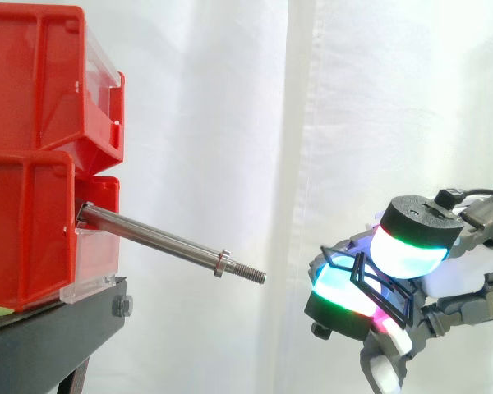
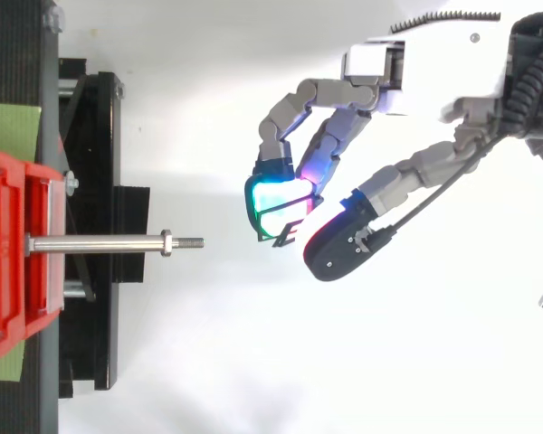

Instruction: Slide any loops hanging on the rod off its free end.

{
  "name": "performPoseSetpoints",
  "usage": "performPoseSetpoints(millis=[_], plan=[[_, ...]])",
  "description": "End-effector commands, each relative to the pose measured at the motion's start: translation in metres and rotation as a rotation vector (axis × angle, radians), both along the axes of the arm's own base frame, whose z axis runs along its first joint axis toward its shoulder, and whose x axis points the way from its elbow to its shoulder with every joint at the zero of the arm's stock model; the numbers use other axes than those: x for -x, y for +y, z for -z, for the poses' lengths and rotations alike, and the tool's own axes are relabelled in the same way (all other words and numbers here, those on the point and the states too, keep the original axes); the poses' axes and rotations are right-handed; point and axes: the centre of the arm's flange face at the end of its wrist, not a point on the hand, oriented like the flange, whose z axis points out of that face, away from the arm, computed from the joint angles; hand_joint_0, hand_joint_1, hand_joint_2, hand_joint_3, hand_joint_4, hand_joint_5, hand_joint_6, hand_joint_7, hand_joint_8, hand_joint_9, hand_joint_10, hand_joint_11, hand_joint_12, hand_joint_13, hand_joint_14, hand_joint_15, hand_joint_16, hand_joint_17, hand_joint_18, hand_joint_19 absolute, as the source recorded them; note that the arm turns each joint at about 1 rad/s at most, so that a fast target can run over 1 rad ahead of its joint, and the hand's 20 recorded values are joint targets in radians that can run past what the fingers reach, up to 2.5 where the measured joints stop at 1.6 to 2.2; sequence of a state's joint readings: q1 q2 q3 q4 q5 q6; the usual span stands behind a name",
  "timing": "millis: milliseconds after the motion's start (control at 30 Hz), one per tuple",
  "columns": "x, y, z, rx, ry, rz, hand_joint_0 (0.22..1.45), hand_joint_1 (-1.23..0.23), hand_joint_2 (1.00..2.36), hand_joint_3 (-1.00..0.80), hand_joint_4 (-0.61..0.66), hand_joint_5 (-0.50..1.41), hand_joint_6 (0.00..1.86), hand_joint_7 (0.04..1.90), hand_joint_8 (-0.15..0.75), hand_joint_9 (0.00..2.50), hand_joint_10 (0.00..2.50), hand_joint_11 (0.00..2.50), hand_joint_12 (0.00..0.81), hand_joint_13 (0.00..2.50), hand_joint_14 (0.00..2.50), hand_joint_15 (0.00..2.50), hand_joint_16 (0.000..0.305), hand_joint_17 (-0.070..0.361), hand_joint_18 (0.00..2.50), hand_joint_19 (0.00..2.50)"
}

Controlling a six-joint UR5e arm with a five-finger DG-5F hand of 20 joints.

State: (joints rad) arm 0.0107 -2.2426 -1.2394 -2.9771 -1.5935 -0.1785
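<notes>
The robot's hand point(image 2: 339, 136) pinches a thin black loop point(image 1: 361, 275) between curled, glowing fingertips, well clear of the steel rod's point(image 1: 160, 236) threaded free end.

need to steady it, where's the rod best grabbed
Probably grip the rod on its smooth shaft between the red bin and the collar, coming across it from the side or above: that stretch is long, bare and round, while the threaded tip is short. The hand, pinching a black wire loop, is clear of it.
</notes>
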Motion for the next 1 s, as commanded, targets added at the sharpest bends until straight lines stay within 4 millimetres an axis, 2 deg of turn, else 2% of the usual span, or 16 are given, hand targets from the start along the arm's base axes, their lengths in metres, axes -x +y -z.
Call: performPoseSetpoints(millis=[0,33,167,233,367,533,800,967], plan=[[-0.0015,-0.0012,-0.0032,-0.011,-0.005,0.005,0.61,-0.76,1.00,-0.50,0.16,-0.16,0.90,0.94,0.267,1.03,0.02,0.50,0.348,0.91,0.02,0.43,0.055,0.124,0.71,0.50],[-0.0013,-0.0012,-0.0031,-0.011,-0.004,0.005,0.58,-0.68,1.00,-0.50,0.17,-0.16,0.89,0.93,0.270,1.04,0.02,0.49,0.351,0.92,0.02,0.43,0.056,0.125,0.72,0.50],[-0.0015,-0.0023,-0.0054,-0.011,-0.007,0.006,0.57,-0.62,1.00,-0.50,0.17,-0.15,0.88,0.95,0.275,1.05,0.02,0.48,0.355,0.92,0.02,0.42,0.056,0.126,0.72,0.51],[-0.0008,-0.0023,-0.0057,-0.011,-0.005,0.006,0.61,-0.58,1.00,-0.50,0.15,-0.15,0.87,0.98,0.278,1.06,0.02,0.48,0.353,0.92,0.02,0.43,0.055,0.124,0.71,0.52],[-0.0007,-0.0023,-0.0073,-0.011,-0.005,0.006,0.61,-0.61,1.01,-0.41,0.16,-0.15,0.88,1.00,0.283,1.05,0.02,0.48,0.361,0.91,0.02,0.43,0.055,0.125,0.71,0.52],[-0.0013,-0.0023,-0.0085,-0.011,-0.007,0.006,0.63,-0.74,1.02,-0.31,0.16,-0.17,0.89,0.99,0.282,1.01,0.02,0.50,0.371,0.90,0.02,0.43,0.057,0.128,0.70,0.52],[-0.0013,-0.0034,-0.0095,-0.012,-0.005,0.008,0.65,-0.78,1.00,-0.47,0.17,-0.17,0.90,0.94,0.275,1.01,0.02,0.51,0.357,0.90,0.02,0.43,0.057,0.128,0.71,0.51],[-0.0031,-0.0033,-0.0130,-0.013,-0.013,0.008,0.64,-0.75,1.00,-0.50,0.17,-0.17,0.89,0.96,0.277,1.03,0.02,0.51,0.355,0.90,0.02,0.42,0.056,0.127,0.71,0.51]])
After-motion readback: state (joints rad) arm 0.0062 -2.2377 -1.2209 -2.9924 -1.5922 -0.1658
